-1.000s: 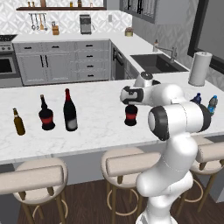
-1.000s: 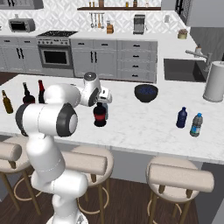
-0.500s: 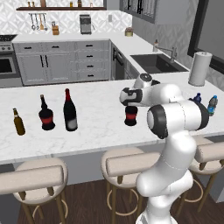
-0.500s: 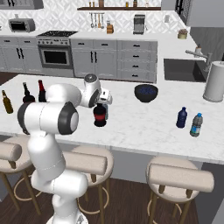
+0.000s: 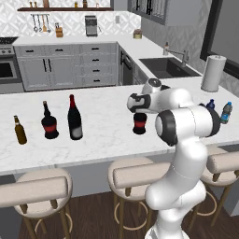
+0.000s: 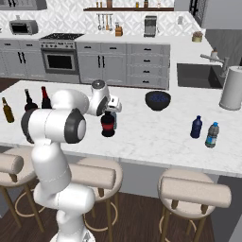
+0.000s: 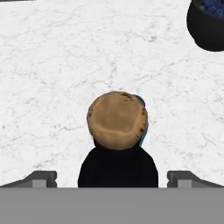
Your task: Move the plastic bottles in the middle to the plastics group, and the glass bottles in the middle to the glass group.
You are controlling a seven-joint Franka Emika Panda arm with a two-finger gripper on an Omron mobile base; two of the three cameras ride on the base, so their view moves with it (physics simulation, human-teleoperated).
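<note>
Squat round-bellied dark bottle with red band stands upright mid-table, on the white marble table. Hand view looks straight down on its tan cork top, dark shoulders below; a sliver of light blue shows behind the cork on its right side, what it belongs to cannot be told.

Pincer hangs directly above this bottle, jaws spread wide, 1 fingertip off each side of the bottle's shoulders, not touching it. In the left base view the hand sits just over the bottle's neck.

Well apart to the arm's left: tall dark wine bottle with red top, upright; just beside it a 2nd squat dark bottle with red band; farther out a small amber bottle. All 3 stand apart from one another.

To the arm's right, near the table's end: small opaque dark-blue bottle and a clear bluish bottle with blue cap, close together, not touching.

Dark bowl sits beyond the middle bottle, toward the sink side. Paper-towel roll upright at the far right. 3 stools along the near edge.
</note>
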